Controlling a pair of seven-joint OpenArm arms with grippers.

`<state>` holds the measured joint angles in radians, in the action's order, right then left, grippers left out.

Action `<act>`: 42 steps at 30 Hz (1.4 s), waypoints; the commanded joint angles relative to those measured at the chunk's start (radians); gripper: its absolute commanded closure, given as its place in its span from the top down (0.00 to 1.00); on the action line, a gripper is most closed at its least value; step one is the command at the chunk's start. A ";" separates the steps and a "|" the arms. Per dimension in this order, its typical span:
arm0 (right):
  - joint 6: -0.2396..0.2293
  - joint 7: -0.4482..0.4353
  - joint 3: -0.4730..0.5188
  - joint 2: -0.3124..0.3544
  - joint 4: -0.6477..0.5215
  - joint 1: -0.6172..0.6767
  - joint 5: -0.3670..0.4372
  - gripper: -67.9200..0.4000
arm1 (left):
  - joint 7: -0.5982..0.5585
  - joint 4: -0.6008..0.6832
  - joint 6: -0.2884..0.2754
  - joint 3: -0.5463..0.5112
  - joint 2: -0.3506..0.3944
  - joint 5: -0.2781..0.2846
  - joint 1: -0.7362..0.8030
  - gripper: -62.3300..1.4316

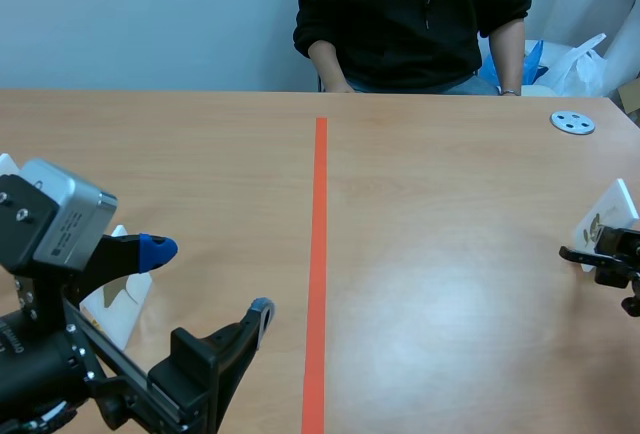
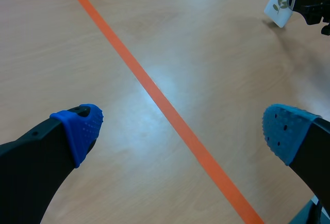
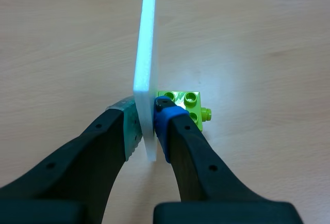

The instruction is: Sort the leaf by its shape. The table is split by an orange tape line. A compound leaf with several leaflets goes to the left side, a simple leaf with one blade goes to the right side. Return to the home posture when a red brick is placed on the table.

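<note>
The right gripper [image 3: 148, 126] clamps the upright white foam leaf card [image 3: 145, 48] beside its lime-green toy-brick prop [image 3: 190, 106] (presumably to sort it), while the left gripper [image 1: 209, 279] hangs open.

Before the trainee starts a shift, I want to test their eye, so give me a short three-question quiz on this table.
1. True or false: the left tool is open and holds nothing.
2. What does the right tool grip? A) a white card B) a red brick C) a spoon
3. Fill in: that card is on the ___ side of the orange line.
Key: 1 true; 2 A; 3 right.
</note>
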<state>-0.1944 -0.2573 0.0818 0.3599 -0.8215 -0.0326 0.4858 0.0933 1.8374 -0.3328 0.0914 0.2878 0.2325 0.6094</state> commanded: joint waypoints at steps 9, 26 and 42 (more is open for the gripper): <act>0.000 -0.015 0.002 0.016 -0.010 -0.011 0.003 0.15 | -0.021 0.028 0.003 -0.004 -0.005 0.008 0.005 1.00; -0.007 -0.101 0.004 0.030 -0.112 0.023 -0.034 0.93 | -0.021 0.028 0.003 -0.004 -0.005 0.008 0.006 1.00; -0.008 0.042 0.016 0.066 -0.723 0.429 -0.060 0.97 | -0.020 0.028 0.002 -0.004 -0.005 0.008 0.006 1.00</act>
<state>-0.2028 -0.1993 0.0898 0.4126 -1.5303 0.3958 0.4221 0.0937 1.8374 -0.3328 0.0914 0.2878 0.2325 0.6094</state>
